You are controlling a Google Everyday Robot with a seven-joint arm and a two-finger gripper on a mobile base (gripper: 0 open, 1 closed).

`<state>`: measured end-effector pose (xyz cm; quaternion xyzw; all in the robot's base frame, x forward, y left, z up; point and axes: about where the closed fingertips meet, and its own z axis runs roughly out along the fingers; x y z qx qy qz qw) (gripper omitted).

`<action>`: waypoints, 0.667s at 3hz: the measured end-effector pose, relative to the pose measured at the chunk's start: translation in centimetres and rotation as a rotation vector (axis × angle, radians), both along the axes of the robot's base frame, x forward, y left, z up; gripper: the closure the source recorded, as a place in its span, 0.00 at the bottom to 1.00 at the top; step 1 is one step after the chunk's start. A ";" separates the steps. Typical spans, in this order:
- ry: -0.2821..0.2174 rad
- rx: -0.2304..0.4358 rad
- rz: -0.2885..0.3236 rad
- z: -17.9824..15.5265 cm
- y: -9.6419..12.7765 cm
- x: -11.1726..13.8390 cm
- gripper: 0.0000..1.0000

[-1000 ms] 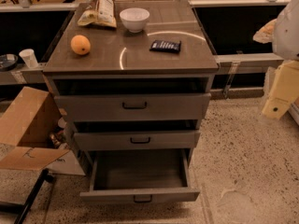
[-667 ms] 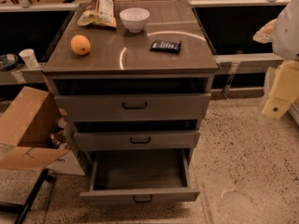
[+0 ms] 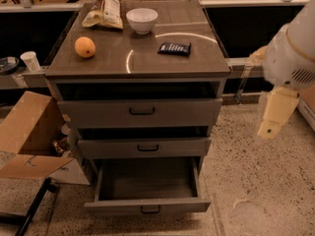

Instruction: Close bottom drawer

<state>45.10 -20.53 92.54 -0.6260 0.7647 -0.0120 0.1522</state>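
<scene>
Grey bottom drawer (image 3: 147, 206) open, gripper (image 3: 272, 120) right.

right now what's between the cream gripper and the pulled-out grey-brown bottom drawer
Only bare speckled floor, in the camera view; the cream gripper hangs right of the grey-brown bottom drawer.

**Fig.** Single cam view, set high in front of the cabinet (image 3: 147, 63), pitched steeply down & facing its drawer fronts, approx. square-on. Close range: the cabinet fills the centre of frame. Its top surface shows in full near the upper edge. The bottom drawer (image 3: 147, 206), pulled out, sits just inside the lower edge w/ its interior seen from above. The left margin takes in a cardboard box (image 3: 29, 132). The right margin takes in speckled floor (image 3: 246, 191) & the gripper (image 3: 274, 114), hanging at mid-height, well apart from the cabinet's right side.
</scene>
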 end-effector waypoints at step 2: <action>0.115 0.081 0.119 -19.2 2.7 0.0 0.00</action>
